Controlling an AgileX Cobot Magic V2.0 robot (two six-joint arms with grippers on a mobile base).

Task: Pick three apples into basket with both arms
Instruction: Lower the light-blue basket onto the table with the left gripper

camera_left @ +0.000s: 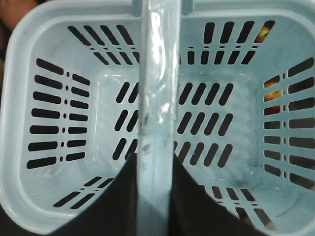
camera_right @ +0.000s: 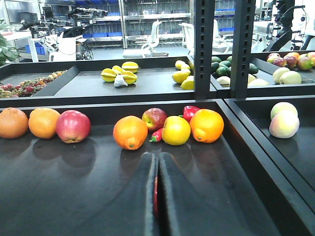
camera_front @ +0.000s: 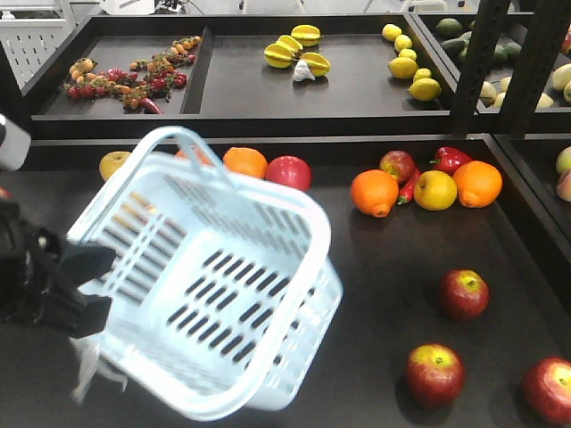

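**Bringing the empty basket over to the apples**

On the left, the left gripper (camera_front: 87, 290) is clenching one loop handle (camera_left: 156, 98) of the basket (camera_front: 223, 294). In the left wrist view the handle is running straight between its two fingers. The basket is hanging tilted above the dark tray (camera_front: 384, 267), its mouth is turning toward the camera, and nothing is lying inside.

To do this step well, I think the arm should be holding the handle deep in the jaws. It should be lowering the basket level, near the three apples (camera_front: 462, 294) but not on top of them. They are lying at the near right of the tray, well apart from the basket.

The right gripper (camera_right: 157, 157) is pressing its fingers together and gripping nothing. A thin red streak is showing in the slit, possibly fruit beneath, but I cannot tell. It should be opening before it reaches for any apple.
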